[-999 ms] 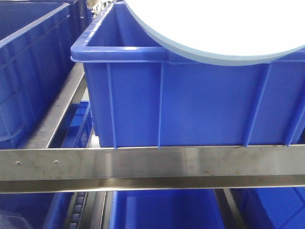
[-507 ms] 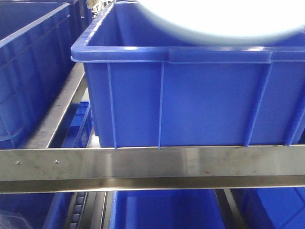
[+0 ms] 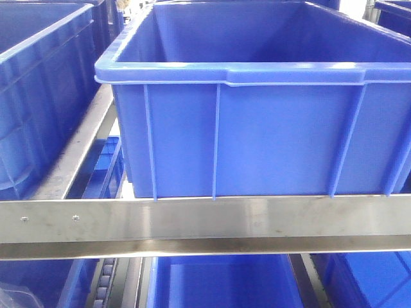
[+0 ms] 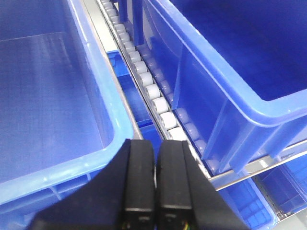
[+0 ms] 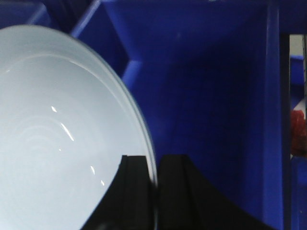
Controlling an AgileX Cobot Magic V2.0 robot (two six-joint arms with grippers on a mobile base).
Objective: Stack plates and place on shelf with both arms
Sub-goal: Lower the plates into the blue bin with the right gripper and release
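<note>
A: Gripping a plate (image 5: pixel 57 134) by its rim, the right gripper (image 5: pixel 154 191) has its two black fingers (image 5: pixel 132 191) clamped on the edge, one on each face.

B: Which way does the plate face?

A: Its pale, shiny hollow faces the wrist camera and fills the left of that view. It is round, so no long axis; the curved rim sweeps from the upper left down to the fingers. Just one plate is held there.

B: Where is it?

A: Over the inside of a blue crate (image 5: pixel 206 96); a corner and walls of the crate show behind the rim. In the front view no plate shows.

B: The left arm?

A: The left gripper (image 4: pixel 156 182) has its jaws pressed together, holding nothing. It points along the roller track (image 4: pixel 144 76) between two crates.

B: Room to move?

A: The front view shows the shelf rail (image 3: pixel 205 221) running flat across, a big crate (image 3: pixel 257 128) just behind it with its mouth open upward, and another crate (image 3: pixel 38 96) to the left, a steel strip between them.
</note>
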